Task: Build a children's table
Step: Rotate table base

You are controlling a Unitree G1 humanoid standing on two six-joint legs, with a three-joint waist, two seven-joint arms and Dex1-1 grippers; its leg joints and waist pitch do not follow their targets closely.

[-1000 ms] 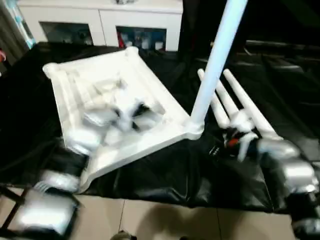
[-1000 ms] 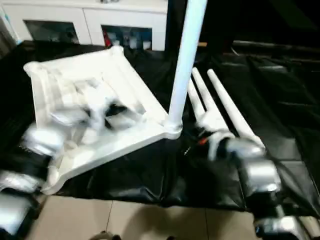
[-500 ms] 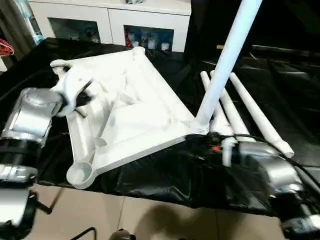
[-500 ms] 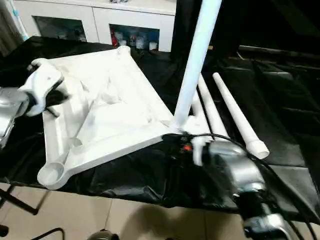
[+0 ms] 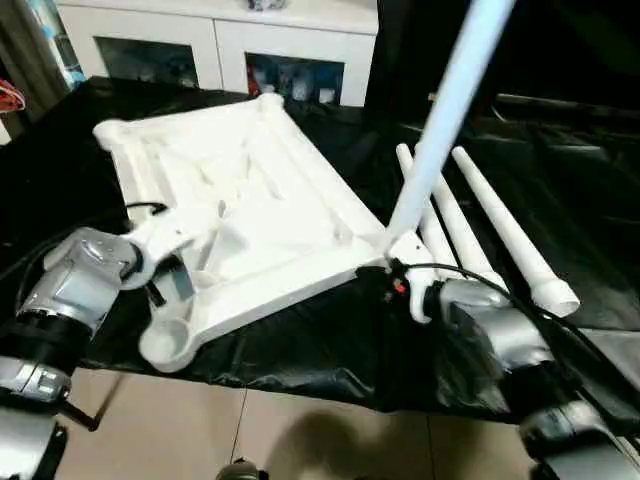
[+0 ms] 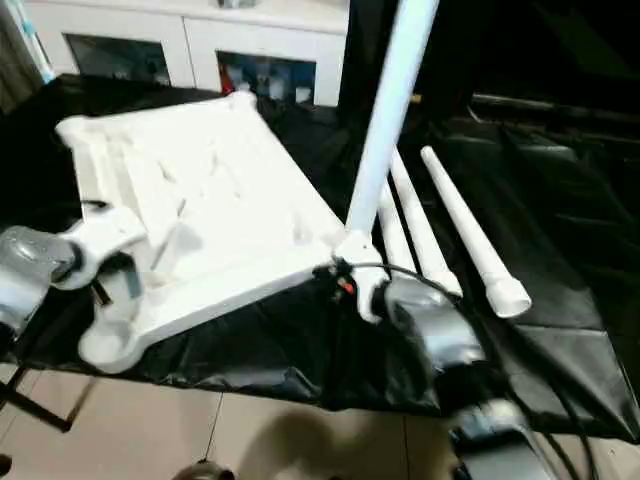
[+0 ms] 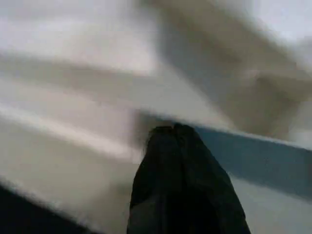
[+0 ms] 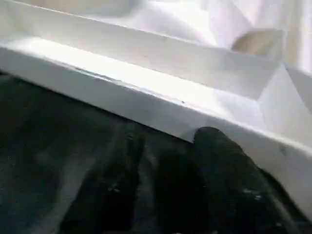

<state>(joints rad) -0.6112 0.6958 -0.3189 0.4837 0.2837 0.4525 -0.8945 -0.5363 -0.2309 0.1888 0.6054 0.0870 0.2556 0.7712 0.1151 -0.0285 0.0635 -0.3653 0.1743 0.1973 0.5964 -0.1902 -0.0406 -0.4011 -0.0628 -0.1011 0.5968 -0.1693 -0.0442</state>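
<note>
On black sheet [image 5: 300, 350], one tabletop [image 5: 250, 215], four legs [image 5: 505, 225], left gripper [image 7: 175, 134] closed, right gripper [image 8: 168, 146] unclear.

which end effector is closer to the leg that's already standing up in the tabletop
Right. The right end effector sits just below the base of the standing leg; the left end effector is at the tabletop's opposite near corner.

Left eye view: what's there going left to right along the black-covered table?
Left gripper → white plastic rectangular tabletop, ribbed underside up → upright white tube leg standing in the tabletop's corner socket → three loose white tapered tube legs lying side by side on the black cover.
</note>
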